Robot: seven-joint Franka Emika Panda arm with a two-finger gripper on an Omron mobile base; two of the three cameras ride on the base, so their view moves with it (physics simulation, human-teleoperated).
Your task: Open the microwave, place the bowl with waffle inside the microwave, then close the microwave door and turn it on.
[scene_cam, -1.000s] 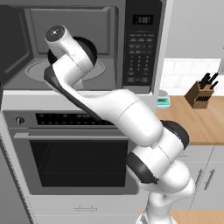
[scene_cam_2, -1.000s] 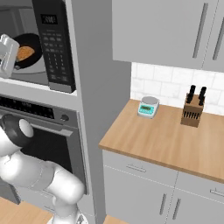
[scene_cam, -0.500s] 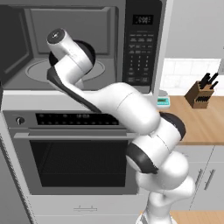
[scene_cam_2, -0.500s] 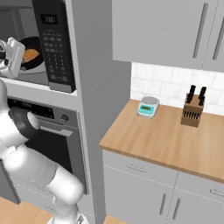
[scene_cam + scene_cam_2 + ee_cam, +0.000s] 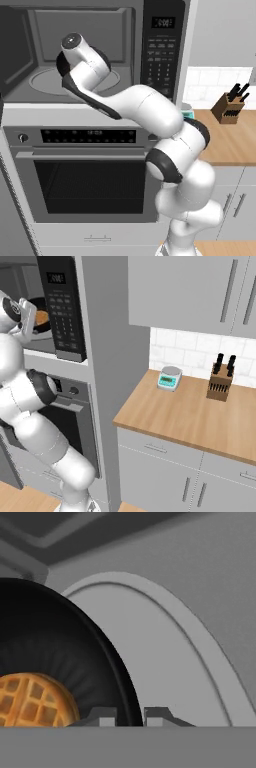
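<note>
So, from the left base view the microwave (image 5: 100, 50) stands open with the arm reaching into its grey cavity, hiding whatever's in there; the oven (image 5: 85, 165) sits below. The right base view actually shows the bowl with waffle (image 5: 41, 317) inside the cavity, plus a scale (image 5: 169, 378) and knife block (image 5: 220, 383) on the worktop (image 5: 185, 416). Up close in the hand view, the claw (image 5: 129, 716) is clamped on the bowl's rim, over the turntable (image 5: 170, 657).

wood counter (image 5: 185, 416) w/ grey cabinets (image 5: 200, 291), white tile wall (image 5: 192, 356).
</note>
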